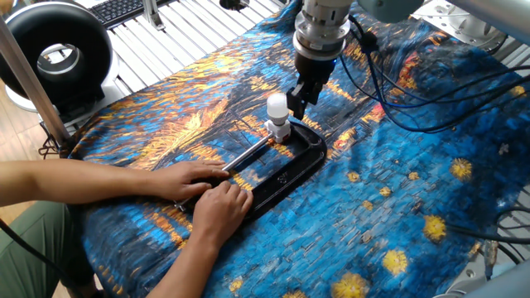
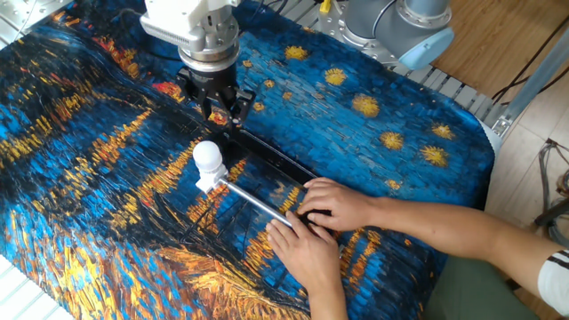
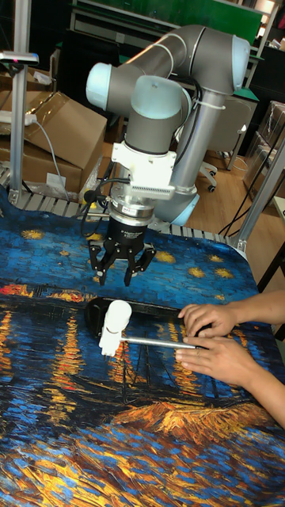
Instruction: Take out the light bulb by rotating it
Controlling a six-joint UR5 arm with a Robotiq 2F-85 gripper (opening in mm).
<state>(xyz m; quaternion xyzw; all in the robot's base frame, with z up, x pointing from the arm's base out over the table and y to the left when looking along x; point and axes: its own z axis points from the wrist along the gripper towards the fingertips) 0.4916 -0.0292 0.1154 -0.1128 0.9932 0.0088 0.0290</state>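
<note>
The light bulb point(image 1: 277, 105) point(image 2: 207, 156) point(image 3: 119, 314) is white with a round globe and stands upright in a short white socket point(image 1: 281, 131) point(image 2: 205, 183). The socket is mounted at the end of a black C-clamp point(image 1: 291, 165) that lies on the painted cloth. My gripper point(image 1: 300, 96) point(image 2: 223, 114) point(image 3: 120, 274) hangs just behind and above the bulb, apart from it. It is open, with nothing between its fingers.
A person's two hands point(image 1: 203, 189) point(image 2: 324, 218) point(image 3: 214, 337) press on the clamp's metal rod point(image 2: 258, 203). Cables point(image 1: 389, 99) trail over the cloth behind my arm. A black ring-shaped device point(image 1: 54, 54) stands at the table's corner, and my own arm's base point(image 2: 400, 22) at another edge.
</note>
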